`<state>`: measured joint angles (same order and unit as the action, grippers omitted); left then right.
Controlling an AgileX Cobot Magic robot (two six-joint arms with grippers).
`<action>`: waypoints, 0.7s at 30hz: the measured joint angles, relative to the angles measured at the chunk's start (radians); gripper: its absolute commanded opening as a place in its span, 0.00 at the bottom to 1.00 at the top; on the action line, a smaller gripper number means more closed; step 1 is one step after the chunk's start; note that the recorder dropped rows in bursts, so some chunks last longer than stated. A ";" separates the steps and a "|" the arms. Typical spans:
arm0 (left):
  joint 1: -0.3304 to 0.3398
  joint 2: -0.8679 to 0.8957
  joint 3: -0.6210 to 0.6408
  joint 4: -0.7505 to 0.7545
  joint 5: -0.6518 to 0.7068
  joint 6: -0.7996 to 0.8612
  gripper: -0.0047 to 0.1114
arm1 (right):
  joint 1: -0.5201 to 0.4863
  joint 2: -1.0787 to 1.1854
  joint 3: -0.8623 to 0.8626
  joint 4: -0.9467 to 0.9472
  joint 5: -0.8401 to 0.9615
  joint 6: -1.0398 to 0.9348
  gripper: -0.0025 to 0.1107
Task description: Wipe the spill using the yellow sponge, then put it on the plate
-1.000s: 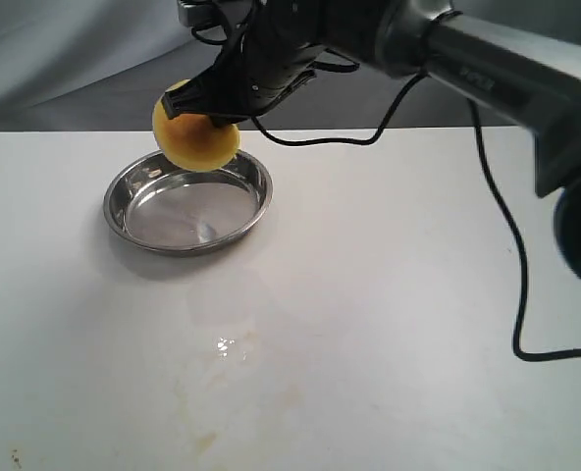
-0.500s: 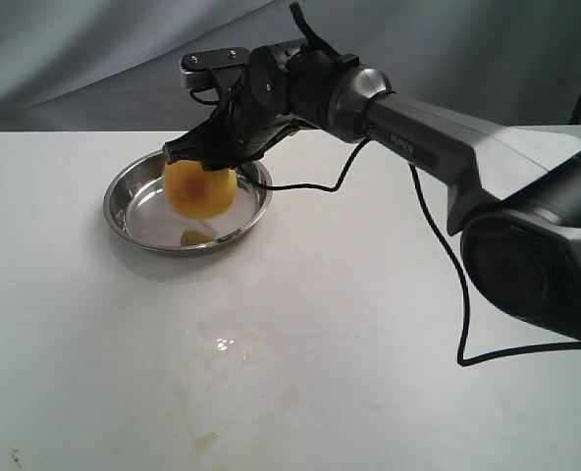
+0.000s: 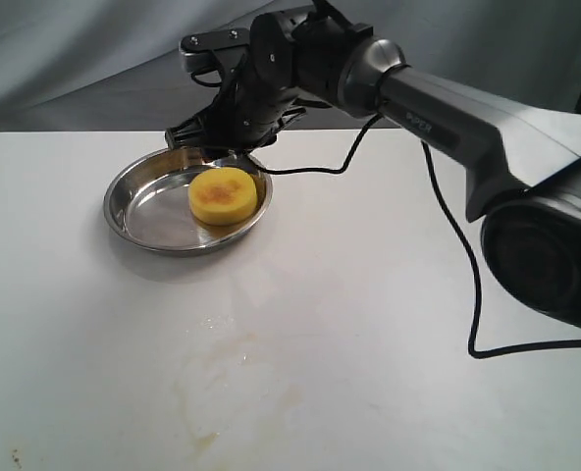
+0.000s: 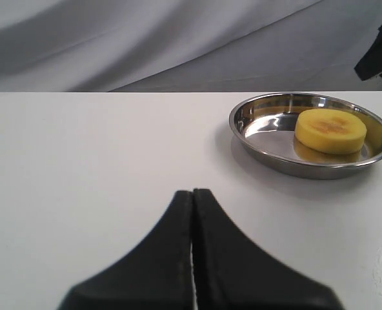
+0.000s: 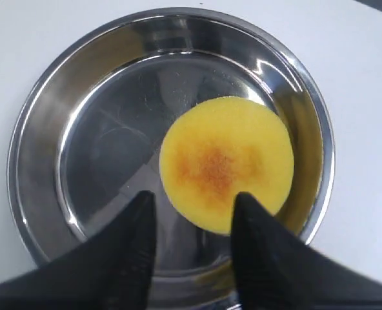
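Observation:
The yellow sponge (image 3: 224,194) lies flat in the round metal plate (image 3: 158,211) at the table's back left, its orange-brown stained face up. My right gripper (image 3: 210,145) hangs just above the plate's far rim, open and empty. In the right wrist view the sponge (image 5: 226,161) sits free on the plate (image 5: 107,148), beyond the parted tips of the right gripper (image 5: 193,196). The spill (image 3: 227,368) is a faint yellowish smear near the table's front. My left gripper (image 4: 193,192) is shut and empty, well above the table, well short of the plate (image 4: 268,135) and the sponge (image 4: 330,130).
A black cable (image 3: 457,255) loops from the right arm down across the table's right side. The right arm's dark joint shows at the right edge. A grey cloth (image 3: 65,59) hangs behind the table.
The right gripper lowered the sponge into the plate, opened and let it go. The sponge now lies flat there and the gripper has risen slightly above it.

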<state>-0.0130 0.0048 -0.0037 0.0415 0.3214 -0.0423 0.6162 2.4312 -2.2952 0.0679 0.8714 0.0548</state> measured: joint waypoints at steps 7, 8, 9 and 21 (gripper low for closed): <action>0.000 0.000 0.000 0.000 0.000 0.000 0.04 | -0.019 -0.029 0.000 -0.013 0.127 0.002 0.02; 0.000 0.000 0.000 0.000 0.000 0.000 0.04 | -0.023 -0.029 0.000 -0.015 0.151 0.002 0.02; 0.000 0.000 0.000 0.000 0.000 0.000 0.04 | -0.029 -0.029 0.000 -0.015 0.176 0.002 0.02; 0.000 0.000 0.000 0.000 0.000 0.000 0.04 | -0.122 -0.158 0.275 -0.058 0.227 -0.002 0.02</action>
<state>-0.0130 0.0048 -0.0037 0.0415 0.3214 -0.0423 0.4940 2.2736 -2.0200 0.0104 1.0982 0.0530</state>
